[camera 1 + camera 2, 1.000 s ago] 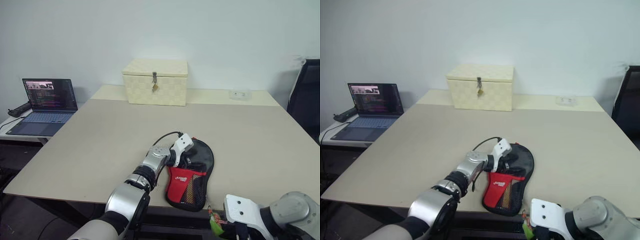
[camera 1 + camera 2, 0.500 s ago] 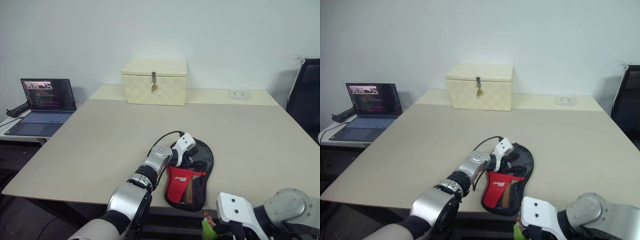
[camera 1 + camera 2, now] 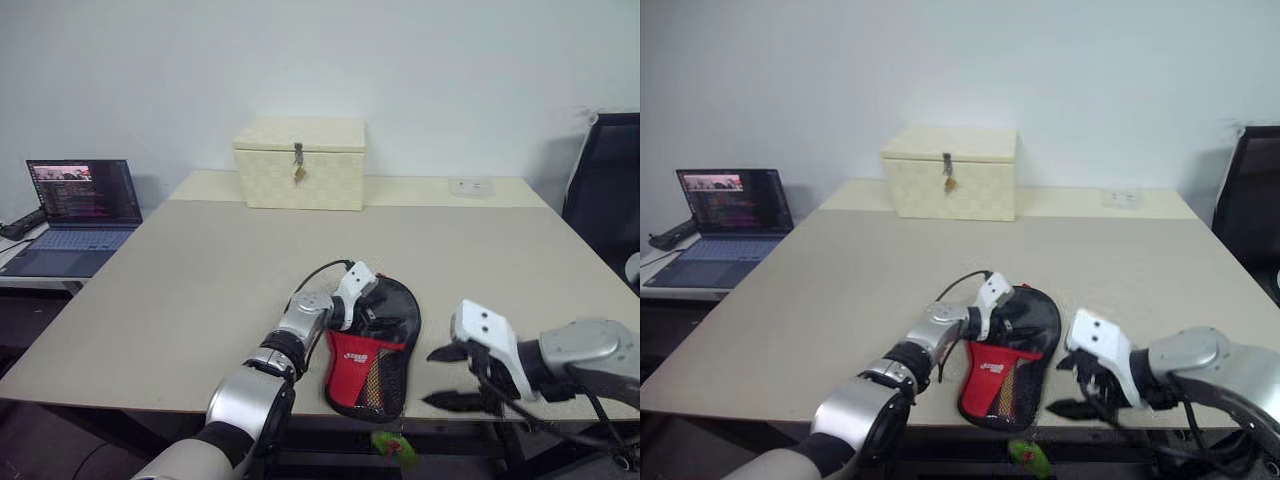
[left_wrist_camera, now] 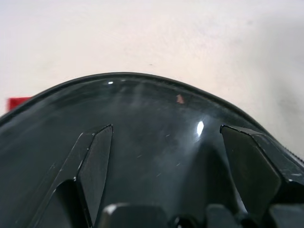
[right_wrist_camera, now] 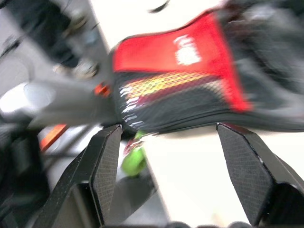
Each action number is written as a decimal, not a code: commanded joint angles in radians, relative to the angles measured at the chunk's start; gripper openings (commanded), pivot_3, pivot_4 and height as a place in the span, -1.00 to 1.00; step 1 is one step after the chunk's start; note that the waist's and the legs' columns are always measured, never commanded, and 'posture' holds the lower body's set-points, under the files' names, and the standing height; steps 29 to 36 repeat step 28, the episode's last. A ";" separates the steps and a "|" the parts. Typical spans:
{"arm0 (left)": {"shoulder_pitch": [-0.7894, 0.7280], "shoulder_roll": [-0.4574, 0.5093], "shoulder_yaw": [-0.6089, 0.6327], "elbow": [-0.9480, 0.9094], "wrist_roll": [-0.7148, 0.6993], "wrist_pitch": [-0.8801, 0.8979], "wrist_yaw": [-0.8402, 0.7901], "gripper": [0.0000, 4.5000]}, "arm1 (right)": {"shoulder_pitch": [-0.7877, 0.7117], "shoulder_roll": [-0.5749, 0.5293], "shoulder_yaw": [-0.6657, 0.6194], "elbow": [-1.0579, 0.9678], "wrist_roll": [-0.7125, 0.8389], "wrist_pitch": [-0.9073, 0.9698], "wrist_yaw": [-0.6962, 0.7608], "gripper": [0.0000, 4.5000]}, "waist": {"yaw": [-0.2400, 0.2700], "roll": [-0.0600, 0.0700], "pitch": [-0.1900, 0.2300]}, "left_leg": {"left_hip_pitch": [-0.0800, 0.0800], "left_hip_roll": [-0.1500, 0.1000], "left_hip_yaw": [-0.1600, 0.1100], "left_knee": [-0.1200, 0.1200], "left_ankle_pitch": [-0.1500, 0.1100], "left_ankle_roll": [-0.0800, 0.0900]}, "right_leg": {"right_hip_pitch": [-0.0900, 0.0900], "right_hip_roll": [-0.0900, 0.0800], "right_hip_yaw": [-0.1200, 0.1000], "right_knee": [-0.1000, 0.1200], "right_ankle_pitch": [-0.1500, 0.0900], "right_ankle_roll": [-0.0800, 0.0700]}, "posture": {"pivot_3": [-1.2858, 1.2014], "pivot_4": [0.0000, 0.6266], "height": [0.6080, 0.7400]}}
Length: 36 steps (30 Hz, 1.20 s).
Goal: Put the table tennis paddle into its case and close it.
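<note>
The case (image 3: 372, 352), a black pouch with a red mesh panel and white logo, lies flat near the table's (image 3: 200, 290) front edge, its narrow end toward me. My left gripper (image 3: 367, 303) rests over the case's round black end, open, its fingers (image 4: 95, 156) spread across the glossy black surface (image 4: 156, 118). My right gripper (image 3: 441, 378) hovers just right of the case at the table's front edge, open, pointing at the red mesh panel (image 5: 190, 76). The paddle is hidden from view.
A cream latched box (image 3: 300, 163) stands at the back of the table, with a small white item (image 3: 470, 185) to its right. A laptop (image 3: 78, 200) sits on a side table at the left. A black chair (image 3: 603, 190) stands at the right. A small green thing (image 3: 395, 447) shows below the front edge.
My right gripper has come up from below the table's front edge to beside the case and opened wide. My left gripper has stayed on the case's round end.
</note>
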 commanded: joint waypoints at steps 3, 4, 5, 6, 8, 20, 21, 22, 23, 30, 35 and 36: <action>0.196 0.190 0.054 -0.450 -0.142 0.159 -0.161 0.76 | -0.120 0.179 0.066 0.385 -0.240 -0.291 0.004 0.54 | -0.018 0.000 0.002 | 0.000 0.002 0.000 -0.001 0.000 0.000 | -0.004 0.001 0.002 0.004 0.001 -0.002 | 0.03 -0.52 1.00; 0.256 0.226 0.064 -0.553 -0.167 0.208 -0.167 0.76 | -0.144 0.211 0.076 0.452 -0.276 -0.343 0.017 0.54 | -0.023 0.000 0.003 | -0.001 0.002 -0.001 -0.001 0.000 0.000 | -0.004 0.001 0.002 0.004 0.002 -0.003 | 0.03 -0.52 1.00; 0.315 0.258 0.072 -0.652 -0.191 0.257 -0.167 0.76 | -0.163 0.234 0.083 0.511 -0.304 -0.388 0.035 0.54 | -0.023 0.001 0.003 | -0.001 0.003 -0.001 -0.002 0.000 0.000 | -0.005 0.001 0.003 0.005 0.004 -0.007 | 0.03 -0.52 1.00; 0.377 0.295 0.087 -0.750 -0.216 0.304 -0.165 0.76 | -0.183 0.256 0.088 0.567 -0.329 -0.431 0.056 0.54 | -0.023 0.002 0.004 | -0.001 0.003 -0.002 -0.002 0.000 0.000 | -0.006 0.001 0.003 0.004 0.004 -0.008 | 0.03 -0.52 1.00; 0.478 0.356 0.118 -0.907 -0.260 0.375 -0.148 0.76 | -0.210 0.283 0.087 0.655 -0.357 -0.508 0.117 0.54 | -0.020 0.004 0.005 | -0.003 0.003 -0.003 -0.003 0.000 0.000 | -0.008 0.000 0.002 0.004 0.003 -0.009 | 0.03 -0.52 1.00; 0.567 0.475 0.215 -1.219 -0.391 0.555 0.037 0.76 | -0.362 0.297 0.006 1.195 -0.472 -0.831 0.320 0.54 | 0.008 0.007 0.008 | -0.011 0.000 -0.003 0.003 0.000 0.000 | -0.011 -0.004 -0.002 0.004 0.005 -0.009 | 0.03 -0.52 1.00; 0.554 0.478 0.204 -1.216 -0.390 0.557 0.039 0.76 | -0.368 0.293 -0.003 1.206 -0.472 -0.837 0.334 0.54 | 0.008 0.007 0.008 | -0.011 0.000 -0.002 0.003 0.000 0.000 | -0.011 -0.004 -0.002 0.004 0.005 -0.009 | 0.03 -0.52 1.00; 0.546 0.487 0.201 -1.205 -0.389 0.550 0.033 0.76 | -0.363 0.289 -0.010 1.194 -0.471 -0.832 0.343 0.54 | 0.007 0.007 0.008 | -0.011 0.000 -0.002 0.003 0.000 0.000 | -0.011 -0.004 -0.002 0.004 0.005 -0.009 | 0.03 -0.52 1.00; 0.543 0.495 0.201 -1.196 -0.392 0.544 0.025 0.76 | -0.352 0.285 -0.016 1.171 -0.471 -0.826 0.349 0.54 | 0.005 0.007 0.009 | -0.011 0.000 -0.002 0.003 0.000 0.000 | -0.011 -0.004 -0.002 0.004 0.005 -0.009 | 0.03 -0.52 1.00; 0.546 0.491 0.202 -1.159 -0.389 0.518 0.046 0.76 | -0.268 0.253 -0.023 1.045 -0.480 -0.779 0.366 0.54 | -0.001 0.009 0.009 | -0.011 0.002 -0.001 0.002 0.000 0.000 | -0.012 -0.003 -0.001 0.004 0.005 -0.010 | 0.03 -0.52 1.00; 0.546 0.491 0.202 -1.159 -0.389 0.518 0.046 0.76 | -0.268 0.253 -0.023 1.045 -0.480 -0.779 0.366 0.54 | -0.001 0.009 0.009 | -0.011 0.002 -0.001 0.002 0.000 0.000 | -0.012 -0.003 -0.001 0.004 0.005 -0.010 | 0.03 -0.52 1.00; 0.546 0.491 0.202 -1.159 -0.389 0.518 0.046 0.76 | -0.268 0.253 -0.023 1.045 -0.480 -0.779 0.366 0.54 | -0.001 0.009 0.009 | -0.011 0.002 -0.001 0.002 0.000 0.000 | -0.012 -0.003 -0.001 0.004 0.005 -0.010 | 0.03 -0.52 1.00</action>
